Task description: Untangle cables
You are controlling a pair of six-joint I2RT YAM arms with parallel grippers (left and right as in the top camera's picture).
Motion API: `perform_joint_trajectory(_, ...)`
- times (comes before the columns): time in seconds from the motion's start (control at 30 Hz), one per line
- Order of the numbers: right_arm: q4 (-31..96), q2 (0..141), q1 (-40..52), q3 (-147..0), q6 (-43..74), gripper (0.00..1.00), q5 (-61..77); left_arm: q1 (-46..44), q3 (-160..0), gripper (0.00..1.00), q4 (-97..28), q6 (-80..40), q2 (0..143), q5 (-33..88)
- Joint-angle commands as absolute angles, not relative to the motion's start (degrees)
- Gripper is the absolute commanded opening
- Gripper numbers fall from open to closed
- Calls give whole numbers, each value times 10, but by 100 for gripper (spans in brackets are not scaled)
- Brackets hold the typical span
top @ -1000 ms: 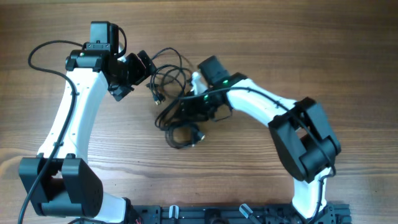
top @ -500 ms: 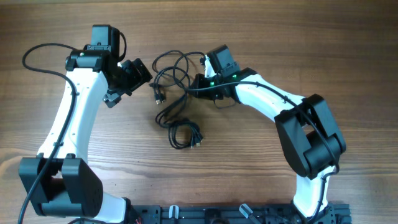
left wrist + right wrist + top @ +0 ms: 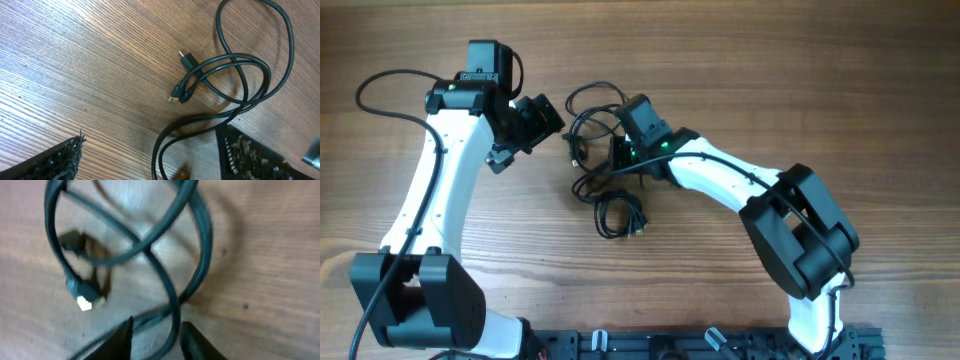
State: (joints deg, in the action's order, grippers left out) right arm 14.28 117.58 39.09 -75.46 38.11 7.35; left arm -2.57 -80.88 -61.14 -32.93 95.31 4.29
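Cables (image 3: 585, 120) heaped on table (image 3: 770, 60), directly under right claw (image 3: 155, 337). Right claw part-open, straddling one strand, nothing pinched. Left claw (image 3: 150, 142) released, just beside right claw. Risk: closing here catches the crossed strands together and drags the knot tighter.

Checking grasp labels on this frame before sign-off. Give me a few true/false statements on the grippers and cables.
1. The left gripper is open and holds nothing. True.
2. The right gripper is over bare wood, clear of every cable. False: it is over the loose tangle, and a strand runs in between its fingers.
3. A small coiled cable lies on the table, below the tangle in the overhead view. True.
4. No plug ends show. False: plug ends lie in plain sight in the left wrist view.
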Motion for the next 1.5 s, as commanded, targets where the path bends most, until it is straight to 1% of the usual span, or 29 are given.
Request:
perform_joint_trajectory(0.0, 124, 1206, 393, -754, 392, 37, 25, -24, -806, 100, -612, -333, 958, 33)
perform_joint_trajectory(0.13, 106, 1232, 394, -754, 394, 38, 40, -24, -806, 99, -611, -333, 958, 33)
perform_joint_trajectory(0.2, 97, 1244, 394, -754, 394, 36, 58, -24, -806, 100, -611, -333, 958, 33)
perform_joint_trajectory(0.23, 98, 1245, 394, -754, 394, 29, 60, -24, -806, 100, -611, -333, 958, 33)
perform_joint_trajectory(0.27, 100, 1246, 394, -754, 391, 15, 59, -24, -806, 100, -611, -333, 958, 33)
perform_joint_trajectory(0.3, 101, 1246, 393, -754, 383, 4, 55, -24, -806, 100, -611, -333, 958, 33)
perform_joint_trajectory(0.47, 114, 1201, 357, -754, 375, 5, 70, -24, -806, 100, -616, -332, 958, 34)
perform_joint_trajectory(0.57, 118, 1137, 321, -754, 374, 4, 110, -24, -806, 100, -619, -323, 958, 38)
perform_joint_trajectory(0.67, 113, 1054, 282, -754, 343, 4, 182, -24, -806, 100, -619, -318, 958, 56)
perform_joint_trajectory(0.77, 114, 973, 250, -754, 313, 4, 246, -24, -806, 100, -616, -317, 958, 94)
perform_joint_trajectory(0.83, 114, 929, 236, -754, 312, 4, 274, -24, -806, 100, -611, -308, 958, 143)
perform_joint_trajectory(0.97, 119, 876, 218, -754, 306, 4, 283, -24, -806, 100, -593, -238, 958, 277)
perform_joint_trajectory(1.13, 129, 870, 215, -754, 338, 4, 286, -24, -806, 100, -569, -178, 958, 357)
perform_joint_trajectory(1.27, 131, 874, 215, -754, 336, 4, 301, -24, -806, 100, -552, -113, 958, 419)
perform_joint_trajectory(1.37, 131, 875, 215, -754, 336, 4, 301, -28, -806, 100, -560, 9, 958, 537)
perform_joint_trajectory(1.4, 131, 875, 215, -754, 337, 4, 301, -31, -806, 100, -564, 42, 958, 561)
perform_joint_trajectory(1.47, 132, 876, 215, -754, 347, 4, 301, -43, -806, 100, -571, 91, 958, 570)
